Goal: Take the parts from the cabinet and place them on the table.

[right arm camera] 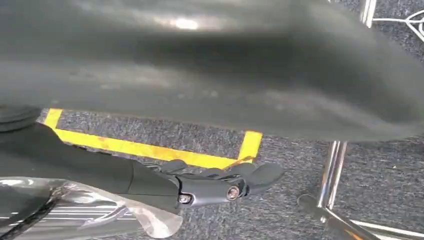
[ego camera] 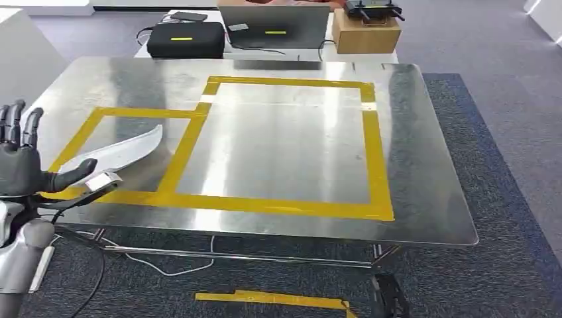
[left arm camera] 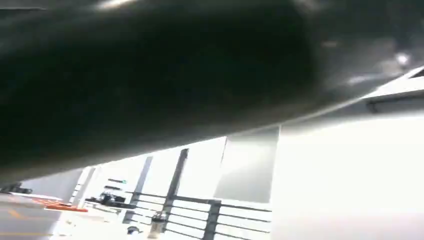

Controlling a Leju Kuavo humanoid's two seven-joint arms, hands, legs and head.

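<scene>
A long, curved white part [ego camera: 122, 154] lies on the steel table [ego camera: 424, 165], inside the smaller yellow-taped square [ego camera: 142, 197] at the left. My left hand [ego camera: 23, 159] is at the table's near left corner, fingers upright and apart. Its thumb [ego camera: 74, 173] reaches out over the part's near end, where a small white block [ego camera: 104, 181] sits; I see no grip. My right hand [right arm camera: 220, 184] hangs below the table's edge over the carpet, fingers stretched out with nothing in them.
A larger yellow-taped rectangle [ego camera: 374, 152] marks the table's middle. Behind the table stand a black case [ego camera: 185, 38], a grey laptop [ego camera: 275, 26] and a cardboard box [ego camera: 366, 33]. Table legs [right arm camera: 332, 170] and a yellow tape strip [right arm camera: 145, 148] are on the blue carpet.
</scene>
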